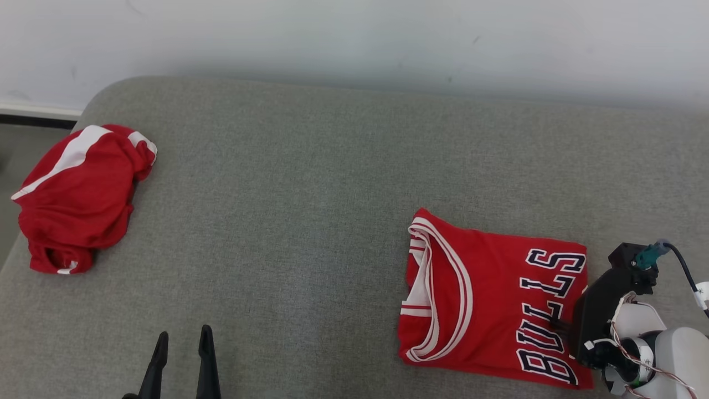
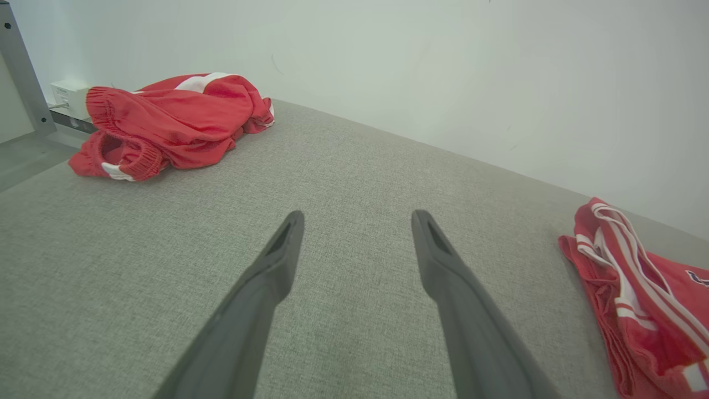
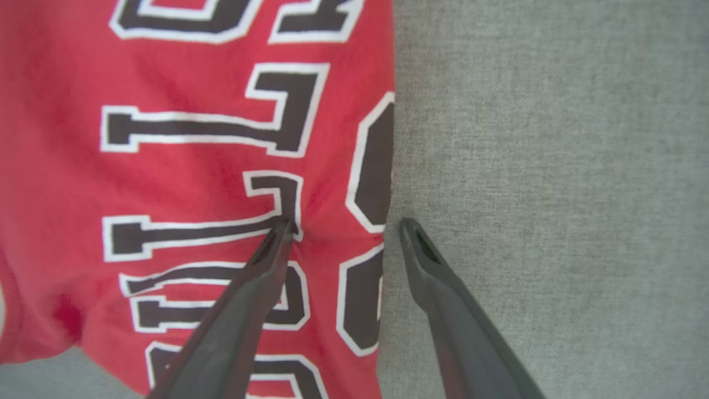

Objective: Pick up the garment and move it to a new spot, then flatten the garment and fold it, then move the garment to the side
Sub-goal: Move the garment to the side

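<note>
Leftward, crumpled shorts [image 1: 77, 194] — well apart, folded jersey [image 1: 482, 299]

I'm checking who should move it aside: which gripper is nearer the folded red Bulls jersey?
Right. The right gripper stands open astride the lettered edge of the folded red jersey, one finger over the cloth. The left gripper is open over grey cushion, apart to its left.

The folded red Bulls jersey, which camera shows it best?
Head view: the folded red Bulls jersey lies nearly whole, collar to lettering. Left wrist view catches its collar end; right wrist view, lettering and one edge up close.
</note>
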Robot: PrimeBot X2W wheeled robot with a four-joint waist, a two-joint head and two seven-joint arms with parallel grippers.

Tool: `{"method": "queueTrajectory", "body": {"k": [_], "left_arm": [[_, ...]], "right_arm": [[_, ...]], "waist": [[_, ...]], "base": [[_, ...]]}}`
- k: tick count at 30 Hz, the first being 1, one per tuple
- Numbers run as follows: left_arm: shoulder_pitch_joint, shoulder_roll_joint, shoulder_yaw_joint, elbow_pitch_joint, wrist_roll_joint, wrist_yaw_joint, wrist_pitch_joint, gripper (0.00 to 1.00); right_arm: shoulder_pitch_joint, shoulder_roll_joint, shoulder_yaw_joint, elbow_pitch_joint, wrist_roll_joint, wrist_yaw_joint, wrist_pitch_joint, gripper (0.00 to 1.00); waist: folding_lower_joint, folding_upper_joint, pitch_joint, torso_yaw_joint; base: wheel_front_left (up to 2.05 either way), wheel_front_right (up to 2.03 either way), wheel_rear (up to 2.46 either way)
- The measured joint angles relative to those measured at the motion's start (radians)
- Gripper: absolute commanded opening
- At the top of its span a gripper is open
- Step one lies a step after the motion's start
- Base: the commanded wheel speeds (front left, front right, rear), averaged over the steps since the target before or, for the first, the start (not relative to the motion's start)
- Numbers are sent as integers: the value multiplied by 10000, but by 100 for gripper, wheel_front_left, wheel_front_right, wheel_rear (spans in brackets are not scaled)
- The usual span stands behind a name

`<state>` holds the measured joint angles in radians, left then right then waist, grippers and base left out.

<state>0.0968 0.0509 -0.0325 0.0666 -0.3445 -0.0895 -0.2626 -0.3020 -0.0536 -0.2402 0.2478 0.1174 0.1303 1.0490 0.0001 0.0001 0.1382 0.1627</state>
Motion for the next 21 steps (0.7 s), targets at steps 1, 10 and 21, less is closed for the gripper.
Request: {"method": "queueTrajectory", "body": {"k": [1,10,21], "left_arm": [[-51,-2,-35,-4,-6,8,0,100],[-363,-2,-186,-242,-82,105,0,100],[-382,-4,219,-725,-165,144,0,100]], "right_arm": [[-57,-4,25,40,-63,0,42,100],[-600,-846,1438,-82,52,6,159,0],[-2748,-3120,3858,-416,431,17,986,0]], "waist": [[0,0,76,42],[0,0,576,107],[1,1,785,-1048]], "base": [[0,0,0],[0,0,0],[0,0,0]]}}
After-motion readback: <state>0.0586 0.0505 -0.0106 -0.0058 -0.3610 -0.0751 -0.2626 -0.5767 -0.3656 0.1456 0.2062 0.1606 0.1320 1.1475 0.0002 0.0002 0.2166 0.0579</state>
